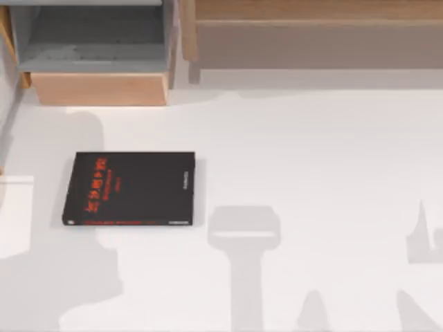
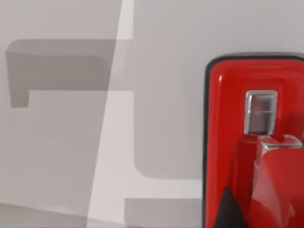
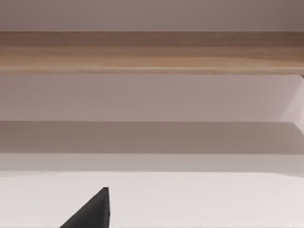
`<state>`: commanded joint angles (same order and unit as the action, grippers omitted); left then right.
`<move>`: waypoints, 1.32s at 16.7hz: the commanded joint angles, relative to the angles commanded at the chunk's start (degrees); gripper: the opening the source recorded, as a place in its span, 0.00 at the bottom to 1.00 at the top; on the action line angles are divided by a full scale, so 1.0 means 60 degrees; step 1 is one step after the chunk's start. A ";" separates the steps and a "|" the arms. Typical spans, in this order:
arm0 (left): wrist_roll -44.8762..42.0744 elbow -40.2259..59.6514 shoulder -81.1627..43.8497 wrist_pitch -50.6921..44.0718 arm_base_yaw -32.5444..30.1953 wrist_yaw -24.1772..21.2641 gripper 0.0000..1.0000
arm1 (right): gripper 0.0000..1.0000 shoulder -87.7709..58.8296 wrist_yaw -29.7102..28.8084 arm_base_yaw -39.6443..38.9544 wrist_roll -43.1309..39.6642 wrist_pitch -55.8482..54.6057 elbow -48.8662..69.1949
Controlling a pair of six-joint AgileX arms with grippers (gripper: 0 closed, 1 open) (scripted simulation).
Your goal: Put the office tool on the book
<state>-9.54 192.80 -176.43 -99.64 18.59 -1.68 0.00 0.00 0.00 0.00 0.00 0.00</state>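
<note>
The white surface (image 1: 311,152) carries the book (image 1: 130,188), lying flat with its cover bare, so I judge the carry is under way. Next I must bring the office tool (image 2: 237,142) over that cover. The left wrist view has the tool close beneath my left jaws; their grip I cannot tell.

The book (image 1: 130,189) is black with red letters on its cover; it lies flat and shut on the left part of the table; the office tool (image 2: 247,142) is shiny red, long and narrow.
</note>
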 joint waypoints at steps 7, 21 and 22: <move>0.0607 -0.1724 0.1845 -0.0044 0.0103 -0.0212 0.00 | 1.00 0.0000 0.0000 0.0000 0.0000 0.0000 0.0000; 0.2710 -1.0453 0.8020 0.3423 -0.2763 0.0110 0.00 | 1.00 0.0000 0.0000 0.0000 0.0000 0.0000 0.0000; 0.2913 -1.1164 0.8363 0.3781 -0.3095 0.0172 0.00 | 1.00 0.0000 0.0000 0.0000 0.0000 0.0000 0.0000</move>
<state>7.94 125.81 -126.26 -76.95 0.02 -0.65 0.00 0.00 0.00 0.00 0.00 0.00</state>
